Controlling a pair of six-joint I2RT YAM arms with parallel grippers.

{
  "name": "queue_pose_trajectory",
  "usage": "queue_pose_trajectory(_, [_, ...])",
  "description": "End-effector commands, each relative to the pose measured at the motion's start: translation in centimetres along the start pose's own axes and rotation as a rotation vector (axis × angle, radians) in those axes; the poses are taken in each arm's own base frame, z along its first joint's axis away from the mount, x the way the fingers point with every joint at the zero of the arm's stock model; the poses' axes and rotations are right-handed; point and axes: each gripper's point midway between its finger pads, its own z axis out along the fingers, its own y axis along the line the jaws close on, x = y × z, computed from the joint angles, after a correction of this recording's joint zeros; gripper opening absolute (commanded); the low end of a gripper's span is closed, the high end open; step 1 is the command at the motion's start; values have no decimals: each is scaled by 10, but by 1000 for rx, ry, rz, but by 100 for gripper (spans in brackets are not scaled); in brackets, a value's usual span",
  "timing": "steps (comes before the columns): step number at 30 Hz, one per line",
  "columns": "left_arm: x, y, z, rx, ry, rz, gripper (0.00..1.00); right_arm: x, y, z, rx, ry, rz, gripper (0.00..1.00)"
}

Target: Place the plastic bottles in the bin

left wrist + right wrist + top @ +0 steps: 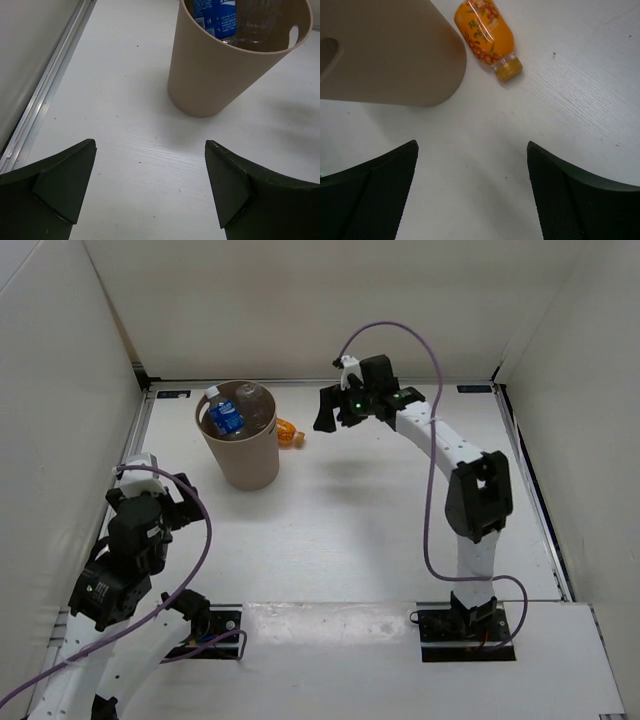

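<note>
The tan bin stands at the back left of the table. Inside it lie a clear bottle with a blue label and another clear bottle; the left wrist view shows the blue-label bottle through the bin mouth. A short orange bottle lies on its side against the bin's right flank, its cap pointing away, also seen as the orange bottle beside the bin. My right gripper hovers open just right of it, nothing between its fingers. My left gripper stands open, empty, near the left wall.
White walls close in the table on the left, back and right. A metal rail runs along the left edge. The right arm's purple cable loops above the table's right half.
</note>
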Motion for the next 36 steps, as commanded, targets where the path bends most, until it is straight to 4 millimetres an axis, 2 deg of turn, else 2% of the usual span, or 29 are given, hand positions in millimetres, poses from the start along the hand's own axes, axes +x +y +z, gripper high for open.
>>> queue_pose_trajectory(1, [-3,5,-3,-24,-15,-13,100,0,-2,19,-79,4,-112,90])
queue_pose_trajectory(2, [-3,5,-2,-25,-11,-12,100,-10,-7,25,-50,-42,-139,90])
queue_pose_trajectory(4, [-1,2,1,-24,1,-6,100,-6,-22,36,-27,-44,-184,90])
queue_pose_trajectory(8, [-1,-2,6,-21,24,15,100,-10,-35,61,-38,-88,-232,90])
queue_pose_trajectory(10, [0,-4,8,-22,30,18,100,-11,-30,78,-56,-128,-297,90])
queue_pose_trajectory(12, [0,-4,8,-21,29,22,100,-14,-31,86,-45,-149,-355,90])
queue_pose_trajectory(13, [1,-4,9,-22,31,24,100,-24,-19,92,-60,-175,-389,90])
queue_pose_trajectory(14, [0,-4,9,-19,28,24,100,-21,-24,101,-45,-166,-428,90])
queue_pose_trajectory(15, [-1,-4,9,-22,27,27,100,-36,-17,100,-50,-195,-459,90])
queue_pose_trajectory(16, [-1,-3,8,-24,24,27,100,-39,-15,106,-52,-192,-475,90])
queue_pose_trajectory(18, [0,-2,10,-37,29,34,100,-33,-21,123,-33,-155,-514,90])
queue_pose_trajectory(20, [0,-2,10,-37,28,34,100,-44,-19,130,-14,-163,-573,90])
queue_pose_trajectory(22, [1,-2,11,-38,31,40,100,-34,-26,137,-5,-119,-599,90])
queue_pose_trajectory(25, [0,-1,10,-41,27,36,100,-39,-19,145,6,-131,-694,90])
queue_pose_trajectory(29, [1,-5,11,-20,30,35,100,-25,-28,159,103,-60,-867,90])
queue_pose_trajectory(32, [-1,-5,8,-9,21,26,100,-11,-29,167,117,-11,-916,90])
queue_pose_trajectory(36, [-1,-7,9,-3,23,28,100,-7,-33,168,109,6,-966,90])
